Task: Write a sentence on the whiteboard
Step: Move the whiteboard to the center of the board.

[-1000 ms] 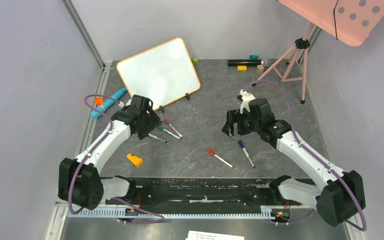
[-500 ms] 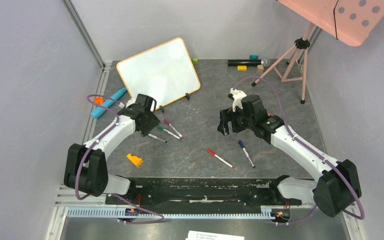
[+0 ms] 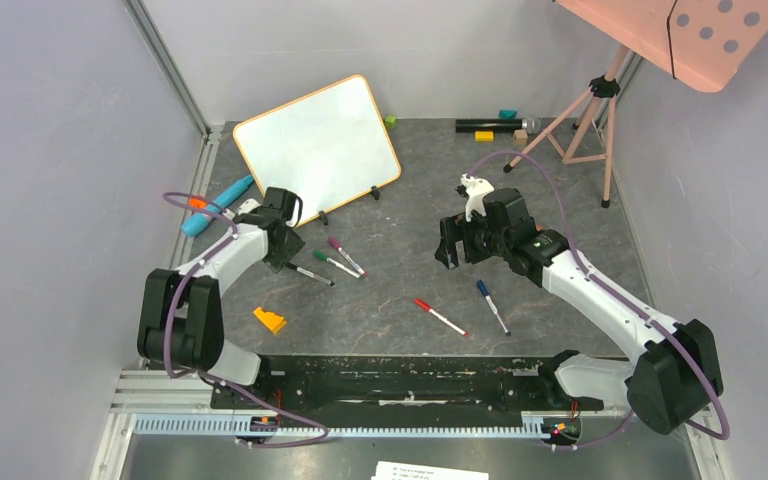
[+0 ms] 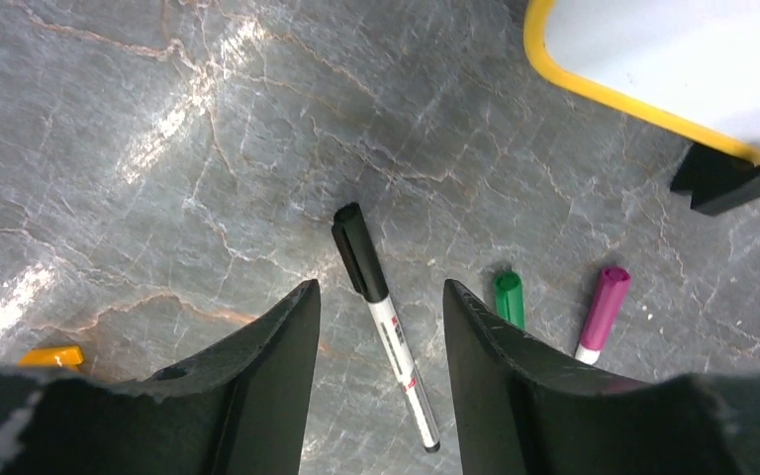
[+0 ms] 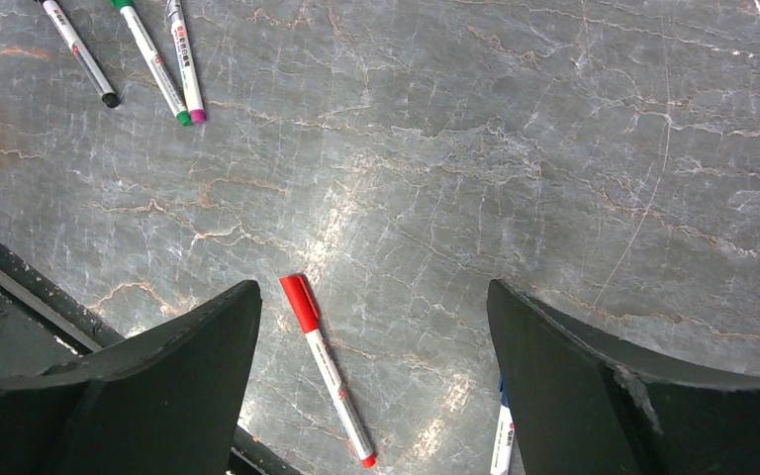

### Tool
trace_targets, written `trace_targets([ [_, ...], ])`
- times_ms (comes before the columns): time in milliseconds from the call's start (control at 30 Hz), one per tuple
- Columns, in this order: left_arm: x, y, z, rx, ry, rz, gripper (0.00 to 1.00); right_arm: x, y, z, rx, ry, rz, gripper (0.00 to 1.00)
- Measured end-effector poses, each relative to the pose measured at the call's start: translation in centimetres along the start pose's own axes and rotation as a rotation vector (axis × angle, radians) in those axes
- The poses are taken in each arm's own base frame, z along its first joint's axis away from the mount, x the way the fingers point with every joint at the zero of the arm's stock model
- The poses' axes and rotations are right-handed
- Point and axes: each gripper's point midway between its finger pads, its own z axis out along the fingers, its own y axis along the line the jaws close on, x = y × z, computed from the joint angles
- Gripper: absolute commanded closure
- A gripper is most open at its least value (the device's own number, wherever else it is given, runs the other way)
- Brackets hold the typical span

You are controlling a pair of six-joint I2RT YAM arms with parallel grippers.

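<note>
The whiteboard (image 3: 315, 145), white with an orange frame, leans at the back left; its corner (image 4: 673, 49) shows in the left wrist view. Its face looks blank, and the sentence is not in view. My left gripper (image 3: 287, 257) is low over the table in front of the board. It (image 4: 381, 287) is open, and a black marker (image 4: 361, 252) lies between its fingers, touching neither. My right gripper (image 3: 457, 255) hovers at mid-table. It (image 5: 374, 287) is wide open and holds nothing, with a red marker (image 5: 322, 366) on the table below it.
Green (image 3: 337, 264) and purple (image 3: 347, 257) markers lie just right of the black marker (image 3: 312, 274). A blue marker (image 3: 493, 307) lies beside the red marker (image 3: 440, 317). An orange block (image 3: 269, 320) sits near left, a teal tool (image 3: 217, 205) far left, a pink tripod (image 3: 585, 110) back right.
The left jaws have narrowed around the black marker and that arm has drawn in to the left. The right gripper shifted slightly left and back, still wide open.
</note>
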Motion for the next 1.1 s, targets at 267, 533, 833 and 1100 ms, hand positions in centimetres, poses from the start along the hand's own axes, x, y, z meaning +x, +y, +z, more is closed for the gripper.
trace_targets([
  [267, 0.7, 0.3, 2.0, -0.031, 0.039, -0.006, 0.54, -0.1, -0.2, -0.1, 0.013, -0.005, 0.003, 0.13],
  [533, 2.0, 0.8, 2.6, -0.035, 0.072, -0.047, 0.44, -0.1, -0.2, -0.2, 0.014, -0.007, 0.004, 0.13],
  [833, 1.2, 1.6, 0.7, -0.030, 0.065, -0.012, 0.34, -0.9, -0.4, -0.2, 0.030, -0.019, 0.000, 0.12],
  [1100, -3.4, 0.5, -5.4, 0.190, -0.030, 0.014, 0.18, -11.6, -1.4, 3.7, -0.059, -0.172, 0.073, 0.15],
])
